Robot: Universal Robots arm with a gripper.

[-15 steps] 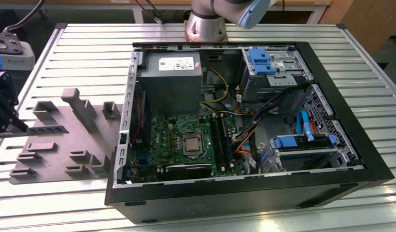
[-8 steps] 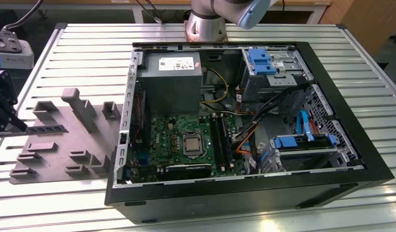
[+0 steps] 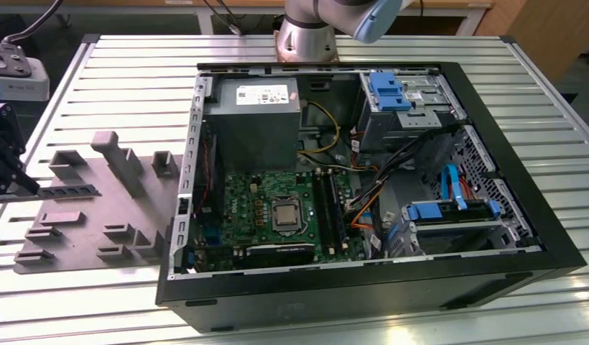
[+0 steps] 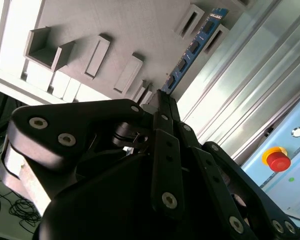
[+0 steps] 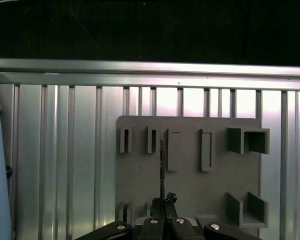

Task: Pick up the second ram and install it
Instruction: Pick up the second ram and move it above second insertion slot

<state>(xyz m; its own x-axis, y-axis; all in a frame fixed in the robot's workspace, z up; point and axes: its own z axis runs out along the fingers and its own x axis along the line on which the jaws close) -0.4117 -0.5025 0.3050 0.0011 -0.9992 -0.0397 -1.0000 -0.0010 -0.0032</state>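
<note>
The second ram is a narrow dark stick over the left part of the grey moulded tray, at the exterior view's left. My black gripper is shut on its near end. In the second wrist view the fingers meet on the stick, which runs away between two raised tray blocks. The first wrist view has the ram edge-on above the gripper and tray. The stick is held up clear of the tray. The green board with its long black slots lies inside the case.
The open black computer case fills the middle of the slatted metal table, with a power supply, blue drive brackets and loose cables inside. The arm's base stands behind it. A panel with a red button is beside the tray.
</note>
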